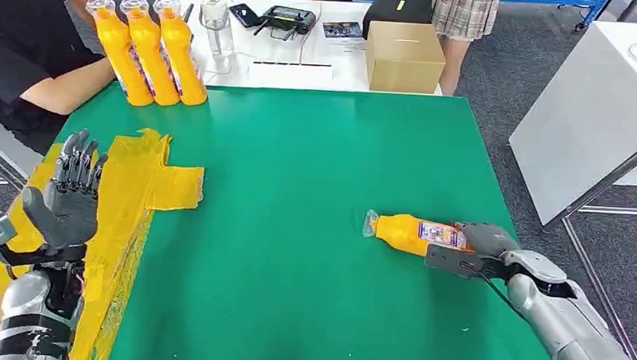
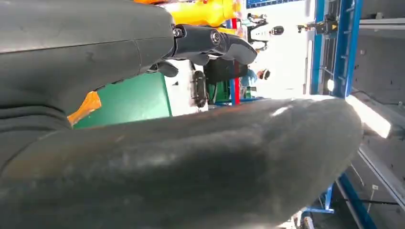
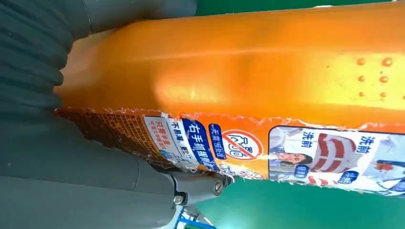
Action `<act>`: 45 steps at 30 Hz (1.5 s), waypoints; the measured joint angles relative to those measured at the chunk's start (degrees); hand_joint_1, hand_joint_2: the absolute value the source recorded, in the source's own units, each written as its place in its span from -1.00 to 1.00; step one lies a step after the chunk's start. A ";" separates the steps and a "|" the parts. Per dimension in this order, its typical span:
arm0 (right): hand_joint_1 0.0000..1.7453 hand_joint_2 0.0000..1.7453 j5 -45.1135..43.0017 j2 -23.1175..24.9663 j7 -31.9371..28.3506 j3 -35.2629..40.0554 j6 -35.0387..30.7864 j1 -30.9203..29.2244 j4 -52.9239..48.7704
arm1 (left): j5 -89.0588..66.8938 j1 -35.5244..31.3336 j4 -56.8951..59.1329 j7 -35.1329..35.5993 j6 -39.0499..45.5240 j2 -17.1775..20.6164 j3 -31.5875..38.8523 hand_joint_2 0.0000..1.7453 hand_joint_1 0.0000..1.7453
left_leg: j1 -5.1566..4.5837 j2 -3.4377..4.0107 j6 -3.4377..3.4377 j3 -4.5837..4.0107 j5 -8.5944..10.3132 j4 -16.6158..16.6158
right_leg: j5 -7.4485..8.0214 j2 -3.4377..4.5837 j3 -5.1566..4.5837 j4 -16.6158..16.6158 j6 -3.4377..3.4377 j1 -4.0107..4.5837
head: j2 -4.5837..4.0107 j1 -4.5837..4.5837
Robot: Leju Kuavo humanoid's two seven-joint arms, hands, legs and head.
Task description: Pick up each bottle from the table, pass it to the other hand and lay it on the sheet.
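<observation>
Bottle lies on its side on the green table, gripped at its base by the right hand. Left hand is raised above the yellow sheet, fingers spread, holding nothing.

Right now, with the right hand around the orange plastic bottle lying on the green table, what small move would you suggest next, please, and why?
Probably lift it slightly. The right hand appears closed around the base end of the orange plastic bottle, which lies on its side on the green table. The left hand is raised, open and empty, over the yellow sheet, so the bottle must clear the table before the handover.
</observation>
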 measured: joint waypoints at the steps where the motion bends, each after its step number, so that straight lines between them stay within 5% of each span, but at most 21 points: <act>1: 1.00 1.00 0.00 0.00 0.00 0.02 0.00 0.00 0.02 | 0.00 0.00 0.00 0.00 0.00 0.02 0.00 -1.00 -1.00 | 0.00 0.00 0.00 0.00 0.00 0.00 | 0.00 0.00 0.00 0.00 0.00 0.00 | 0.00 0.00; 11: 1.00 1.00 -2.74 2.10 -1.12 -1.55 -5.71 1.43 0.04 | 0.28 0.22 -0.02 0.31 0.24 0.02 0.00 -1.00 -1.00 | 0.01 0.15 0.00 -0.01 0.00 -0.02 | 0.01 0.13 0.09 0.01 0.00 0.07 | 0.00 0.04; 15: 1.00 1.00 -8.22 7.53 -4.57 -6.21 -11.06 4.60 -4.14 | 1.51 1.75 -1.27 1.79 -0.07 -0.15 0.02 -1.00 -1.00 | 0.02 0.48 0.00 -0.05 0.00 -0.03 | 0.06 0.38 -0.07 0.05 0.03 0.08 | 0.00 0.00; 26: 1.00 1.00 -18.47 23.38 -6.07 -13.88 -11.47 6.21 -20.39 | 3.67 4.97 -5.62 4.87 1.07 -3.91 -3.06 -1.00 -1.00 | 0.02 0.25 -0.04 -0.65 0.07 -0.02 | 0.04 0.16 -0.65 0.22 0.03 0.05 | 0.00 0.02; 27: 1.00 1.00 -18.73 24.18 -6.16 -13.88 -11.50 5.92 -20.50 | 3.69 4.98 -5.75 4.90 1.31 -4.08 -3.67 1.00 -1.00 | 0.01 0.24 -0.04 -0.66 0.06 -0.02 | 0.04 0.16 -0.66 0.22 0.03 0.04 | 0.00 0.00; 45: 1.00 1.00 -19.23 30.38 -6.62 -13.99 -12.09 4.19 -19.56 | 4.35 4.89 -5.88 4.98 1.99 -4.85 -6.86 1.00 -1.00 | -0.02 0.24 -0.04 -0.77 0.06 -0.01 | 0.04 0.16 -0.80 0.22 0.03 0.01 | 0.00 0.00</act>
